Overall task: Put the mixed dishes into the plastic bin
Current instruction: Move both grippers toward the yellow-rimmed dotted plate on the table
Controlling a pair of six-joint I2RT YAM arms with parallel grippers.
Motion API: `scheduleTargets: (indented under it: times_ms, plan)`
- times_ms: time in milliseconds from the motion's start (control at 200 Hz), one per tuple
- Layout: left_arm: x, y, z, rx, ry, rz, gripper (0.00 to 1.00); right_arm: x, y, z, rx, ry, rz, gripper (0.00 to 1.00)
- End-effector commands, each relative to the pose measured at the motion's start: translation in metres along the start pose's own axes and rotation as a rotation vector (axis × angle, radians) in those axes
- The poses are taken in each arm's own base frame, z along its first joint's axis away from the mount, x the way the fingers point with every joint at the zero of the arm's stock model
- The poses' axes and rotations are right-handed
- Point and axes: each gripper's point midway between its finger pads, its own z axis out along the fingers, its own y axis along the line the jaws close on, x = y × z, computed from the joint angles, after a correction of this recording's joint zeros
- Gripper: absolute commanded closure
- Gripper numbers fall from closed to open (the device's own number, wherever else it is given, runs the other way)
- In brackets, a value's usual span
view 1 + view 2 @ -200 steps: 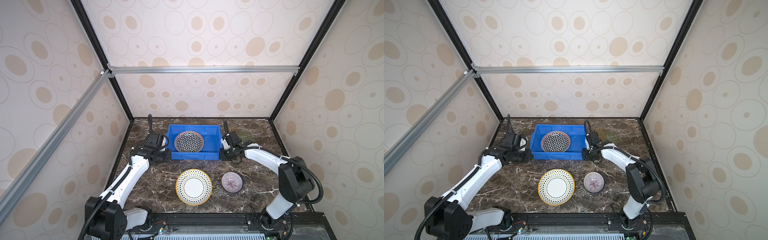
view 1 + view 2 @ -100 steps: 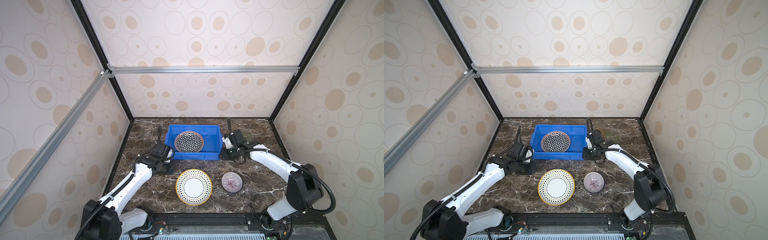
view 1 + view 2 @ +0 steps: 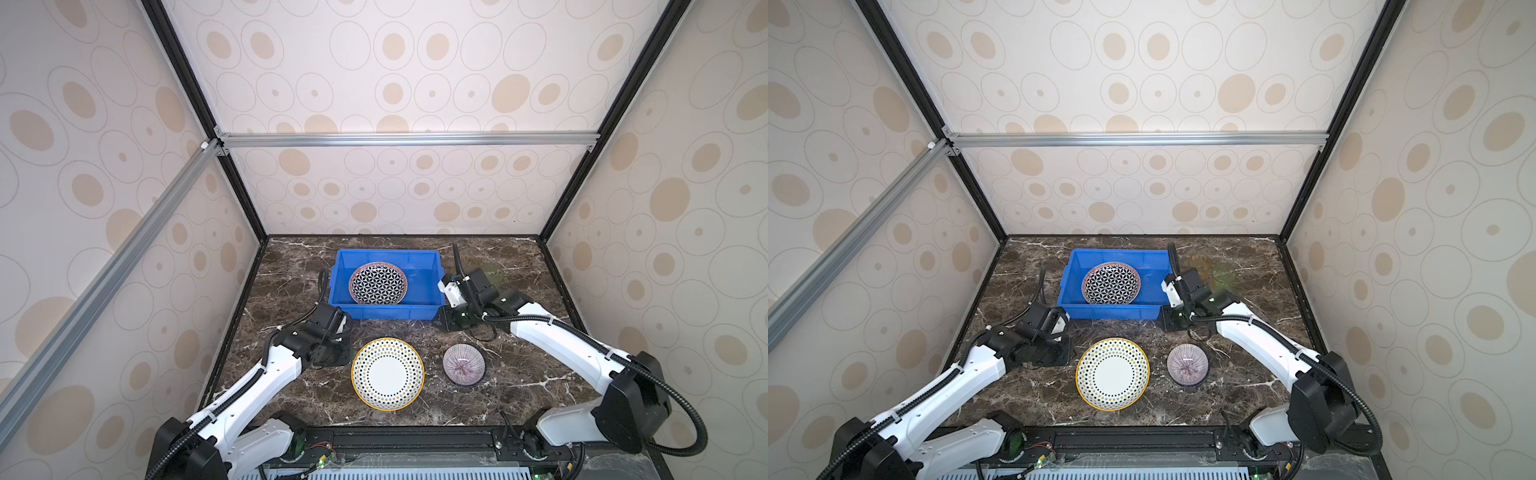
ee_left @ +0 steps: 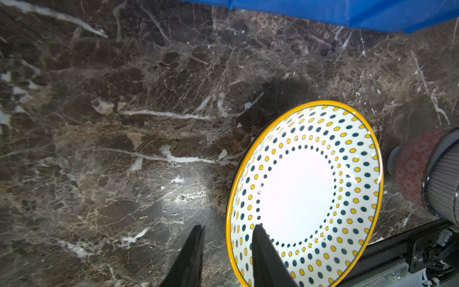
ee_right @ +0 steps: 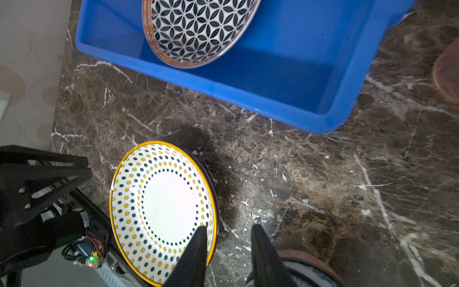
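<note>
Since the dotted plate (image 4: 298, 193) lies just right of the nearer left end effector (image 4: 226, 227), its rim is straddled by narrowly parted jaws.

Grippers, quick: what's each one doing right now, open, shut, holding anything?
Left gripper: open, holding nothing; the rim of the dotted plate shows between its jaws, not gripped.
Right gripper: open, empty.

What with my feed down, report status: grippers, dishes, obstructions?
Both open, empty: left gripper at dotted plate rim, right gripper over table. In blue bin: lattice plate. Outside too: purple bowl. Nothing blocking.
</note>
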Motion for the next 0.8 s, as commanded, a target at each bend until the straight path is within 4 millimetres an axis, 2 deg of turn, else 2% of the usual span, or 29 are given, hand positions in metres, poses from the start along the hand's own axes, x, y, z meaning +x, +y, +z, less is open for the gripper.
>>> scheduleTargets:
  times_ms: [0, 220, 440, 560, 795]
  plan:
    - [0.001, -0.003, 0.001, 0.008, -0.014, -0.021, 0.66, 0.015, 0.006, -0.001, 0.014, 0.015, -0.043, 0.67]
    - [0.001, 0.002, -0.010, -0.018, -0.062, -0.035, 0.67, 0.031, 0.028, 0.003, 0.005, 0.009, -0.121, 0.67]
    - [0.005, 0.010, -0.011, -0.045, -0.077, -0.066, 0.68, 0.048, 0.040, 0.019, 0.005, 0.078, -0.168, 0.67]
    - [0.004, 0.007, -0.013, -0.027, -0.091, -0.073, 0.68, 0.058, 0.039, 0.028, 0.018, 0.108, -0.176, 0.68]
    - [0.010, 0.013, -0.006, -0.028, -0.110, -0.138, 0.72, 0.074, 0.022, 0.040, 0.085, 0.153, -0.177, 0.69]
